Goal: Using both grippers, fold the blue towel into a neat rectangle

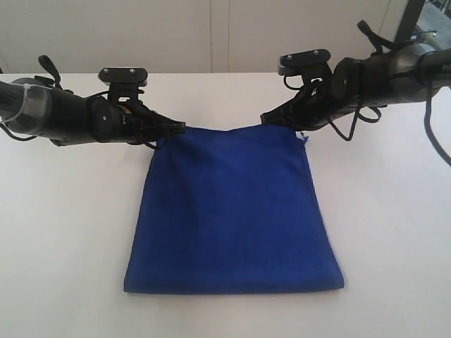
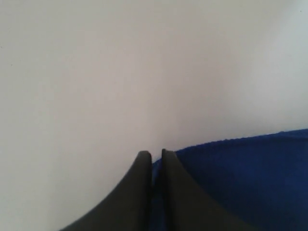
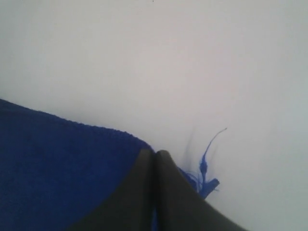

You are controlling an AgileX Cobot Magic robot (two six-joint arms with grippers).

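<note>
There is one blue towel [image 1: 232,211] on one white table [image 1: 63,267]. Two black grippers show: the left gripper [image 1: 176,129] at the towel's far left corner, the right gripper [image 1: 271,116] at its far right. One thread loop [image 3: 204,166] sticks out there. Two flat dark blocks top the arms: the left block [image 1: 123,73] and the right block [image 1: 304,58].

Seeing a blue towel [image 1: 232,211] spread flat on the white counter [image 1: 63,232], roughly rectangular. Got the left end effector [image 1: 173,129] touching its far left corner, right end effector [image 1: 271,116] at the far right corner, both angled in low from the sides
</note>
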